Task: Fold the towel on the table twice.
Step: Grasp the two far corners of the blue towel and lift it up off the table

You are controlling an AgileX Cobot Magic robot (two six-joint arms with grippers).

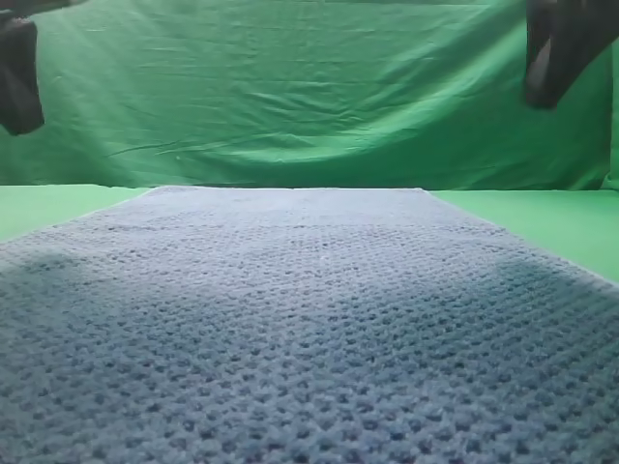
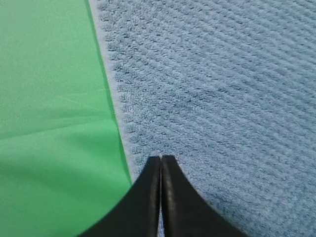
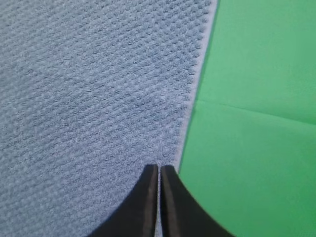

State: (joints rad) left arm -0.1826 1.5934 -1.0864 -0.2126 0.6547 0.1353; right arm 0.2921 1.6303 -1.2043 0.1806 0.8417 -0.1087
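The blue-grey waffle-weave towel [image 1: 309, 319] lies flat on the bright-green table [image 1: 542, 222] and fills most of the exterior high view. My left gripper [image 2: 161, 158] is shut and empty, held above the towel [image 2: 217, 98] just inside its left hem. My right gripper [image 3: 159, 168] is shut and empty, held above the towel [image 3: 94, 98] just inside its right hem. In the exterior high view the left arm [image 1: 17, 72] and the right arm [image 1: 561, 43] show only as dark shapes in the top corners.
A wrinkled green backdrop cloth [image 1: 309, 97] hangs behind the table. Bare green tabletop lies left of the towel [image 2: 49, 123] and right of it [image 3: 256, 123]. A crease line runs across the tabletop in both wrist views.
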